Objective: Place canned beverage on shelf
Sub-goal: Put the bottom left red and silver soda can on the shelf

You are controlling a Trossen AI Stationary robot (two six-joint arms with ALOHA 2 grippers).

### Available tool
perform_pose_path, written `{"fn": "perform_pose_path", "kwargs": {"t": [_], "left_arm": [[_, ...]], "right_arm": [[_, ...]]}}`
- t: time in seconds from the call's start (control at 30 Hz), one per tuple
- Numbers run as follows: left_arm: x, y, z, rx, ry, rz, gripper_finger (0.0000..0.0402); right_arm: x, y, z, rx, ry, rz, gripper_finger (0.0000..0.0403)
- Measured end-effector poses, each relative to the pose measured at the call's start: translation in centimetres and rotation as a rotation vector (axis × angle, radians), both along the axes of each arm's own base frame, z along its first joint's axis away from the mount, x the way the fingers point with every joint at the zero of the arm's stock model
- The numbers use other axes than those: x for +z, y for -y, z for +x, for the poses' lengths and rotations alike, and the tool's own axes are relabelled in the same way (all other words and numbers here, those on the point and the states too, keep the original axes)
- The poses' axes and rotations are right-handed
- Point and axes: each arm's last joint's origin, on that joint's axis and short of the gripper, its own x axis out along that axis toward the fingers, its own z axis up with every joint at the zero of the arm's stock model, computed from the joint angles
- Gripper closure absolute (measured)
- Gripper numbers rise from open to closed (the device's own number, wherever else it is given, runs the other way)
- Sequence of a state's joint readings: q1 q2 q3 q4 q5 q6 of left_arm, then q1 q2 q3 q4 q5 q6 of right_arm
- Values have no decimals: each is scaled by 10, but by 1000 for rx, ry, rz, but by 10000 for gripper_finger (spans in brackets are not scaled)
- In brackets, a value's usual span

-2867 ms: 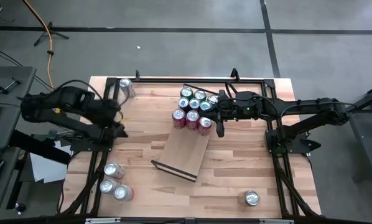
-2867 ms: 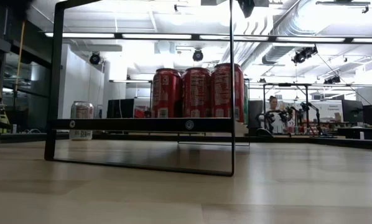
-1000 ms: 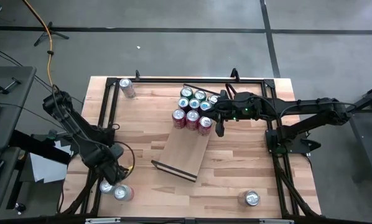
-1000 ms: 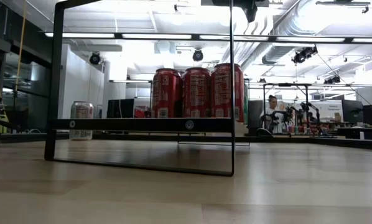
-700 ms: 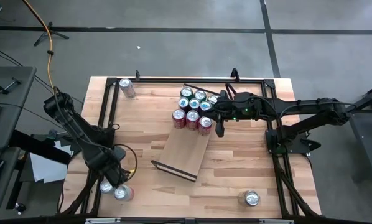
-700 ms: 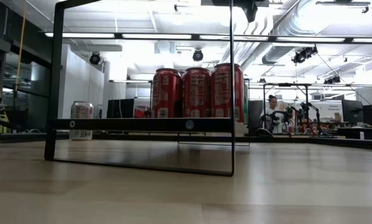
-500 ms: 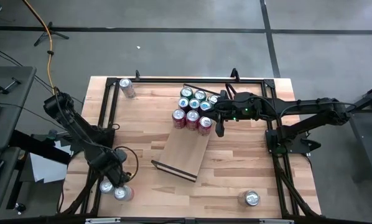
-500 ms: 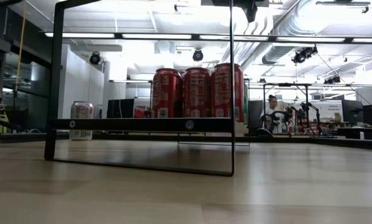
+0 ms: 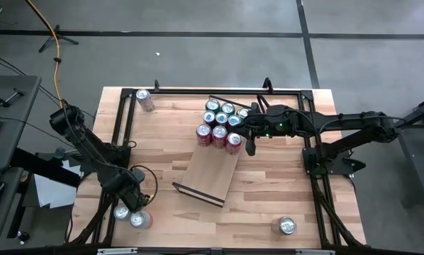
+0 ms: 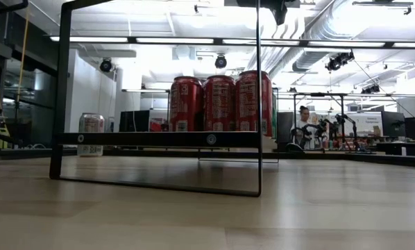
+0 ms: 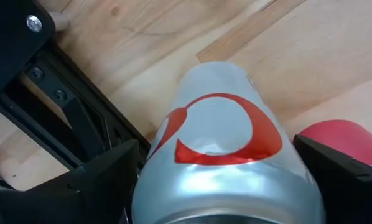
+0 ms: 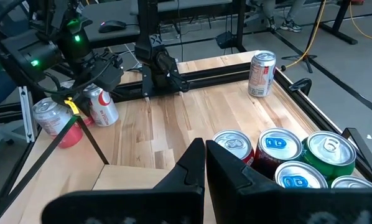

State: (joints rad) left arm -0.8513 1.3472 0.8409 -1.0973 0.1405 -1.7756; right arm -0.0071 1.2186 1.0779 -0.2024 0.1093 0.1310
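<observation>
I've got the left pincer (image 9: pixel 129 199) spread wide at the bench's front-left corner, silver can (image 11: pixel 220 155) standing upright between its fingers, not yet gripped; the shelf (image 9: pixel 213 172) lies mid-bench; right pincer (image 9: pixel 251 147) clenched empty beside it

We saw a silver can (image 11: pixel 226 168) bearing a red curved emblem, a silver can with a red lower part beside it, both on the pale plank-patterned counter (image 11: pixel 335 56). The shelf (image 9: pixel 212 172) was light wood with thin dark rails. On it stood red cans (image 10: pixel 220 103), a green can (image 12: pixel 328 151) and blue-topped cans (image 12: pixel 280 145). The left pincer (image 11: pixel 223 180) and right pincer (image 12: pixel 206 167) were black.
</observation>
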Motion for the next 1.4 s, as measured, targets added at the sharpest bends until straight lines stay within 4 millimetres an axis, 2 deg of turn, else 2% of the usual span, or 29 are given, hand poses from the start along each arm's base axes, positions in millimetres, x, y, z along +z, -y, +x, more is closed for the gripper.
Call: {"fn": "perform_pose_path", "kwargs": {"t": [0.13, 0.23, 0.53, 0.87, 1.13, 1.4], "left_arm": [[2, -1, -1, 0, 0, -11, 56], [4, -2, -2, 1, 1, -27, 73], [11, -5, -5, 1, 8, -59, 175], [22, -16, -15, 4, 8, -59, 175], [42, -38, -20, 62, 101, -112, 174], [84, -71, -21, 141, 347, -103, 174]], "right_arm": [[0, 0, 0, -1, 0, 0, 403], [0, 0, 0, -3, 0, -1, 403], [0, 0, 0, -2, -4, -1, 403], [0, 0, 0, -2, -4, -1, 403], [0, 0, 0, -1, -4, 0, 403], [0, 0, 0, 1, -4, 0, 403]]}}
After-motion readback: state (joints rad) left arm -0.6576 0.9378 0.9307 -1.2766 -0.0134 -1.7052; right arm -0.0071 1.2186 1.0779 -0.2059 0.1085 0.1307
